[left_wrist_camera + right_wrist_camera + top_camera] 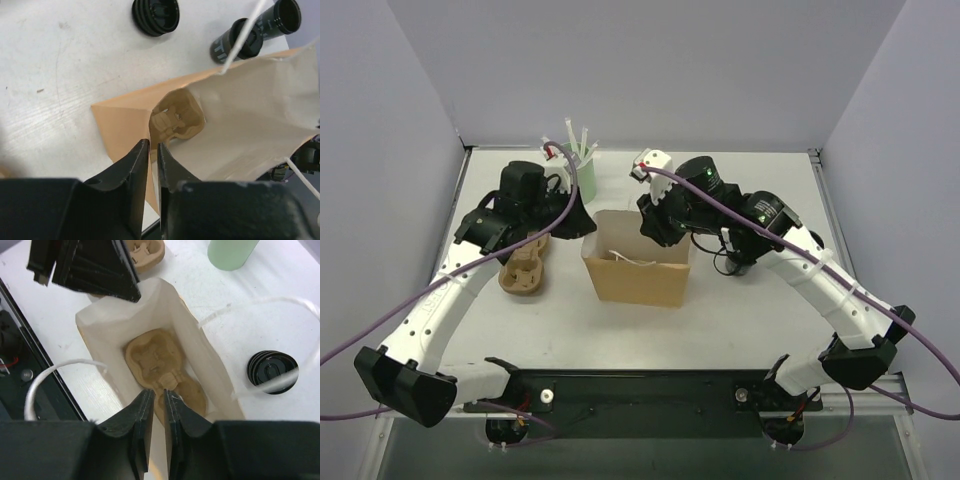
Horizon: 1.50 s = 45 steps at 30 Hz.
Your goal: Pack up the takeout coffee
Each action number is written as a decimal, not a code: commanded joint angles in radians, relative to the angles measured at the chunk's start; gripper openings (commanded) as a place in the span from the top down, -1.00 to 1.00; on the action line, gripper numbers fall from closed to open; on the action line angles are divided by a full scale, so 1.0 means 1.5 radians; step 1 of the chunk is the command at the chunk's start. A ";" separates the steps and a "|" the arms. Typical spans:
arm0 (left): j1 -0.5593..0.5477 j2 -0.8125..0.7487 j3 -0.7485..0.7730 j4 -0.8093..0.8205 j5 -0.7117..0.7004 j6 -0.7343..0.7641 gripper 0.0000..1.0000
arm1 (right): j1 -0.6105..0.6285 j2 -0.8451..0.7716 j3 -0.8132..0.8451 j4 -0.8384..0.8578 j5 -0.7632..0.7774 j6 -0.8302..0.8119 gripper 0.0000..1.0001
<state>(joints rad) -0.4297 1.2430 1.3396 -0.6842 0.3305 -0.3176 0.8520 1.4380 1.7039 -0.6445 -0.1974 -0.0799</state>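
White counter (pixel 740 320) carries a brown paper bag (pixel 635 280) standing open at its middle, with one arm reaching in from each side. The left claw (pixel 153 145) is closed down to a thin slit on the bag's end wall, which runs between its fingers. The right claw (pixel 159 392) is pinched just as narrowly over the opposite end of the rim. A brown pulp carrier (pixel 160 370) lies flat on the bag's floor. A second carrier (pixel 525 268) sits on the counter left of the bag, under the left arm. A mint-green cup (pixel 585 178) of straws stands behind it. The takeout coffee (pixel 272 371) stands lid-up on the counter outside the bag, beside its long wall, off to the right claw's side and touching neither claw.
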 commanded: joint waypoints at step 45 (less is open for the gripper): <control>-0.027 0.071 0.150 -0.146 -0.076 -0.100 1.00 | -0.197 -0.100 -0.047 -0.171 0.064 0.368 -0.29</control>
<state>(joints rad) -0.3992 1.3537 1.4437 -0.8337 0.3264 -0.5293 0.5575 1.2999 1.6295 -0.8520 -0.0746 0.4484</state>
